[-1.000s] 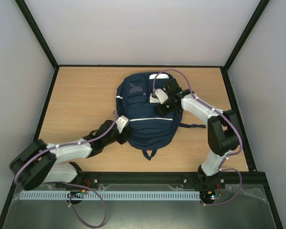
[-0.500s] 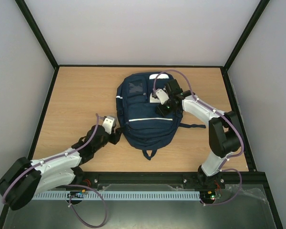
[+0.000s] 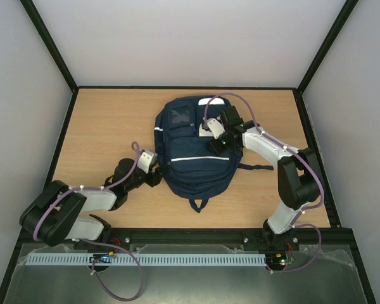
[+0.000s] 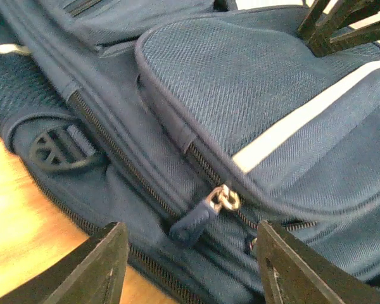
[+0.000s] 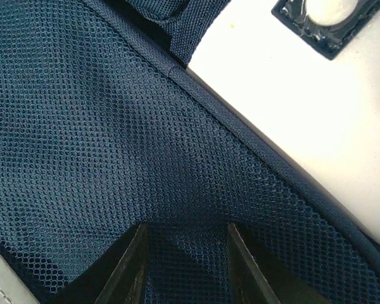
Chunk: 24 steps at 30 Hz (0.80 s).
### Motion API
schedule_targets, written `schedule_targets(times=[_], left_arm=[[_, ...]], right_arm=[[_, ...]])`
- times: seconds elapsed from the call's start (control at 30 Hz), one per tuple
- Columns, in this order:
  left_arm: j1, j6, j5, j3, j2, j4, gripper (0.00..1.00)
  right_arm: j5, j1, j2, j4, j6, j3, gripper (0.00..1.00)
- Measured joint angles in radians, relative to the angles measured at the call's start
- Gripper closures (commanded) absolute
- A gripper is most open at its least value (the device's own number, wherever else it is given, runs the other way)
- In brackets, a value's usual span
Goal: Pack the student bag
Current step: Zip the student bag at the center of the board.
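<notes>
- One student bag [image 3: 193, 152] lies flat on the bench [image 3: 101, 126], about midway across and nearer the far edge, its single top loop [image 3: 198, 204] pointing at the near edge.
- Two arms reach it, one from each side.
- The left fingers [image 3: 156, 178] stand apart at the bag's left flank, holding nothing (one zipper pull [image 4: 193, 223] shows between them in the wrist view).
- The right fingers [image 3: 216, 147] stand apart over the bag's navy mesh.
</notes>
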<state>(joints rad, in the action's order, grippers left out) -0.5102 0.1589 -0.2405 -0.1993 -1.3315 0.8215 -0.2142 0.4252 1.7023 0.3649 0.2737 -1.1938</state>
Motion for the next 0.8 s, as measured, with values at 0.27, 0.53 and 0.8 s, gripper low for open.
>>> schedule_targets(times=[0.27,0.53,0.8], left_arm=[[0.021,-0.084,-0.123,-0.13,-0.166,0.02,0.45],[0.021,-0.121,-0.172,-0.158,-0.213,-0.003,0.58],[-0.041,-0.129,-0.131,-0.158,-0.169,-0.066,0.53]], right_arm=[[-0.003,-0.001,-0.002,-0.005,0.004,0.007,0.64],[-0.007,-0.002,-0.003,-0.005,0.01,0.01,0.64],[-0.011,-0.003,-0.003,-0.006,0.012,0.011,0.64]])
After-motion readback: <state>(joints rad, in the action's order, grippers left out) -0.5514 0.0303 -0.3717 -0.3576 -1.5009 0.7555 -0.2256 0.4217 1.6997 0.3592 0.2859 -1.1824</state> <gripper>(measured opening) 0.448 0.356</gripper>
